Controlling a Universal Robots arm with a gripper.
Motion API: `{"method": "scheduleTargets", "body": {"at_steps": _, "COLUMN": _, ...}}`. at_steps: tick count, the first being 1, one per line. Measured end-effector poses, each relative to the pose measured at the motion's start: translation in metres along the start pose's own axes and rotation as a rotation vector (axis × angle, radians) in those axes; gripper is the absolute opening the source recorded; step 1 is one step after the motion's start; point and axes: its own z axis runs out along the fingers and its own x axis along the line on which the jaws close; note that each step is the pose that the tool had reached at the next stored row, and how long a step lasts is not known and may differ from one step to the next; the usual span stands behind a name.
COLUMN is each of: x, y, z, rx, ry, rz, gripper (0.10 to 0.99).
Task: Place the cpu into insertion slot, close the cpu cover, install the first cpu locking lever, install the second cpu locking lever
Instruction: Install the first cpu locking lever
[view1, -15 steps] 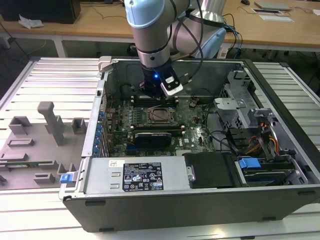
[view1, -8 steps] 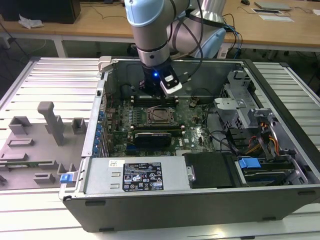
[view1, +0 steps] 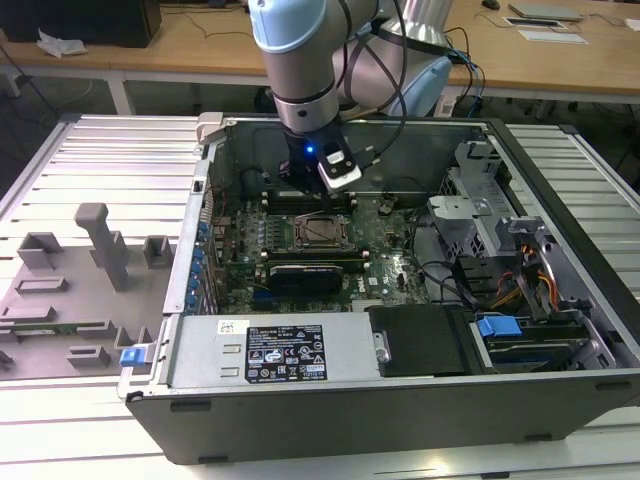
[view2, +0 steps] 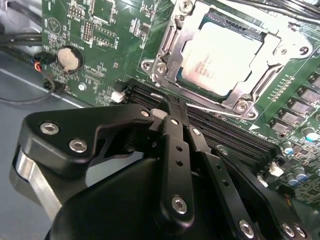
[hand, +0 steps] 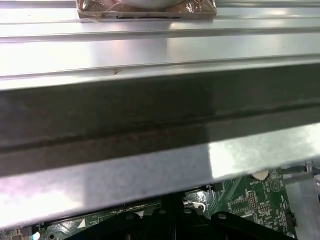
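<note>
Hovering inside the open case (view1: 560, 300), the gripper (view2: 170, 111) hangs just above the memory slots (view2: 235, 135), right beside the socket (view2: 165, 60). Its fingers (view2: 172, 150) are pressed together with nothing between them. The cpu (view2: 222, 57) already lies in the socket, and the cover (view2: 245, 95) sits folded down over its edges, silvery top showing through the window. In the exterior view the cpu (view1: 322, 231) sits mid-board, just in front of the arm (view1: 300, 60). I can't make out whether either locking lever is hooked. The risk, as I see it: the fingertips are very close to the slots, so a slightly off descent could scrape the board, or a lever could slip off the tip and spring back.
</note>
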Motion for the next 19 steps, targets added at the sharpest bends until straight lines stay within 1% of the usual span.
{"method": "scheduleTargets", "body": {"at_steps": 2, "x": 0.0002, "y": 0.0007, "z": 0.0003, "rx": 0.002, "ry": -0.0014, "rz": 0.008, "gripper": 0.106}}
{"method": "scheduleTargets", "body": {"at_steps": 6, "x": 0.001, "y": 0.0046, "z": 0.0015, "rx": 0.007, "ry": -0.0049, "rz": 0.027, "gripper": 0.106}}
{"method": "scheduleTargets", "body": {"at_steps": 12, "x": 0.0016, "y": 0.0053, "z": 0.0035, "rx": 0.019, "ry": -0.0105, "rz": 0.051, "gripper": 0.106}}
{"method": "scheduleTargets", "body": {"at_steps": 14, "x": 0.0019, "y": 0.0054, "z": 0.0044, "rx": 0.026, "ry": -0.013, "rz": 0.062, "gripper": 0.106}}
{"method": "scheduleTargets", "body": {"at_steps": 16, "x": 0.0023, "y": 0.0055, "z": 0.0063, "rx": 0.036, "ry": -0.0167, "rz": 0.074, "gripper": 0.106}}
{"method": "scheduleTargets", "body": {"at_steps": 19, "x": 0.0028, "y": 0.0057, "z": 0.0081, "rx": 0.047, "ry": -0.0201, "rz": 0.084, "gripper": 0.106}}
